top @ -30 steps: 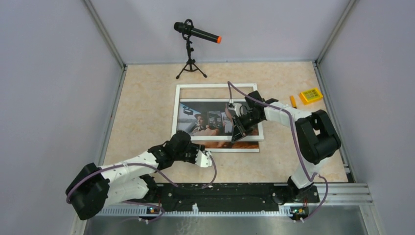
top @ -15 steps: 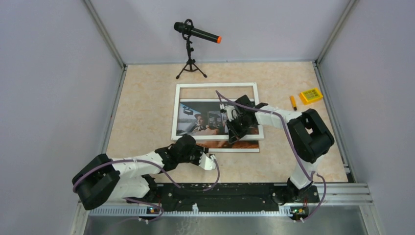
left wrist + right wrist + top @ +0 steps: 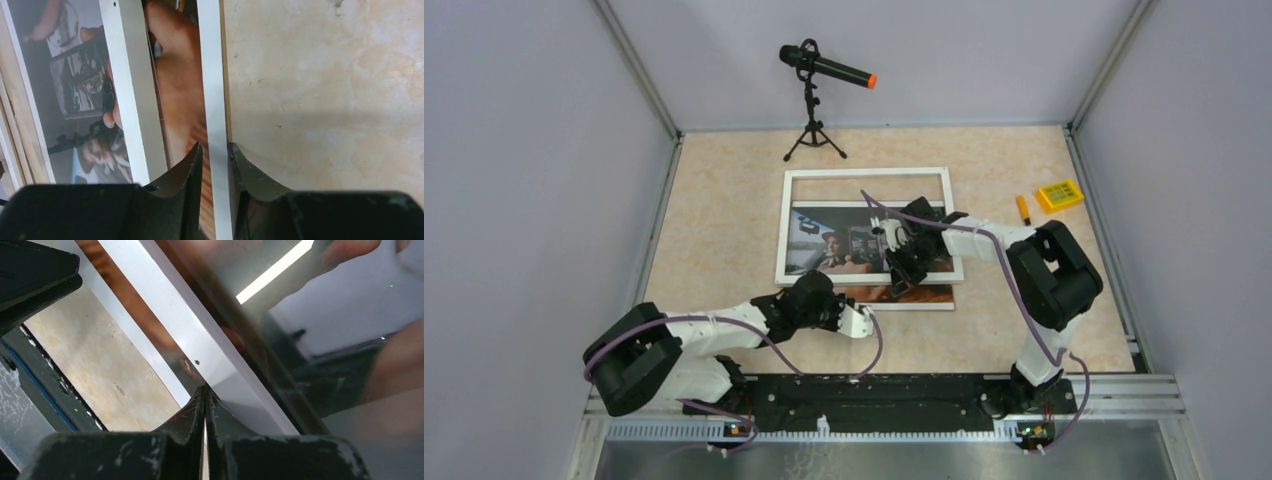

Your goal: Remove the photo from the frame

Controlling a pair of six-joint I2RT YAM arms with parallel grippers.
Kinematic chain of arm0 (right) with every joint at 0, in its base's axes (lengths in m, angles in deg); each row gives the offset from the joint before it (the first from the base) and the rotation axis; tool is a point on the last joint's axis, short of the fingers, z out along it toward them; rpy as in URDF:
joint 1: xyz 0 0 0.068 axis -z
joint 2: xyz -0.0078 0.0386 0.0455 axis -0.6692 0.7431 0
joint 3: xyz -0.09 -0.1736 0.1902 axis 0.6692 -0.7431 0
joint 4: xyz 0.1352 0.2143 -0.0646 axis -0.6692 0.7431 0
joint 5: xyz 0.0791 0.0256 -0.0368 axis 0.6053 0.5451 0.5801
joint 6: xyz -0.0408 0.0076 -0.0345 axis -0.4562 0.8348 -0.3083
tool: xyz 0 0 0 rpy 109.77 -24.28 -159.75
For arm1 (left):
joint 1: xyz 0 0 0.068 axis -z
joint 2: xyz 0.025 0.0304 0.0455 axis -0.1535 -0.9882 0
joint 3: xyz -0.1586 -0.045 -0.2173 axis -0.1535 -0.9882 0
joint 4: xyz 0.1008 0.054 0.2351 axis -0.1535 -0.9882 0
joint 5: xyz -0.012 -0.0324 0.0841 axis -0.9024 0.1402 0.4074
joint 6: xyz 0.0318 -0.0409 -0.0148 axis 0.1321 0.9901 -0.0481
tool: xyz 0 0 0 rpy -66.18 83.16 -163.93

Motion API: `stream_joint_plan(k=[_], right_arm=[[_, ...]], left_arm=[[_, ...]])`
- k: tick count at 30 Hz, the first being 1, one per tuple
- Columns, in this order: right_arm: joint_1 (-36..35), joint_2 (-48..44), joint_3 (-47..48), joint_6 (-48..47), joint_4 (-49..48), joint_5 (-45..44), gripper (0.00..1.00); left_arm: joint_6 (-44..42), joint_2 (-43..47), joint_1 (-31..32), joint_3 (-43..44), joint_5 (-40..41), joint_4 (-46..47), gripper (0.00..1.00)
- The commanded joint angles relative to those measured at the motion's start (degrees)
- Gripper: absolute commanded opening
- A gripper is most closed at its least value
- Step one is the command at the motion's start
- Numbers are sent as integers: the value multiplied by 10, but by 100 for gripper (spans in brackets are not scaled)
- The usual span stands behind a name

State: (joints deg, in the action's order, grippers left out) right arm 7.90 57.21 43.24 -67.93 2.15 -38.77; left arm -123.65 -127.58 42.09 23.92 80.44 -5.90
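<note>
Photo [image 3: 839, 245]: lies flat on the table [image 3: 724, 220], mostly inside the frame [image 3: 864, 174]. An orange-brown strip with a white border sticks out past the frame's near rail.

Handling, as judged: thin print, light, limp, and likely to crease or smudge. The free near border is the best hold. Draw it low and flat, never bent upward.

Frame: white rim, lying flat, far part of the opening bare. The right wrist view shows reflections over the picture, so probably a glazing sheet that is slippery and breakable. The frame looks light enough to slide with the print unless pinned.

Left gripper [image 3: 867, 325]: at the exposed near edge. Its fingers [image 3: 192, 165] are narrowly apart with the white border between them. Cannot tell whether they pinch it.

Right gripper [image 3: 899, 278]: fingers pressed together, nothing seen between them, tips at the near rail. Whether they press on it is unclear.
</note>
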Motion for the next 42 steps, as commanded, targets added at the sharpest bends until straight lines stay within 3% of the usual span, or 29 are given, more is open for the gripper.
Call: stream_joint_plan(k=[1, 12, 19, 28, 42], right_arm=[[-1, 26, -25, -39, -2, -73, 0], [-1, 26, -29, -48, 0, -69, 0], [-1, 27, -28, -52, 3, -68, 0], [-1, 31, -23, -52, 5, -65, 0], [0, 40, -19, -53, 8, -61, 0]], left_arm=[[18, 27, 1, 38, -2, -6, 27], [32, -4, 1, 45, 33, 6, 21], [-10, -27, 1, 24, 50, 15, 20], [-33, 18, 1, -5, 22, -34, 28], [-6, 24, 1, 5, 22, -48, 23]])
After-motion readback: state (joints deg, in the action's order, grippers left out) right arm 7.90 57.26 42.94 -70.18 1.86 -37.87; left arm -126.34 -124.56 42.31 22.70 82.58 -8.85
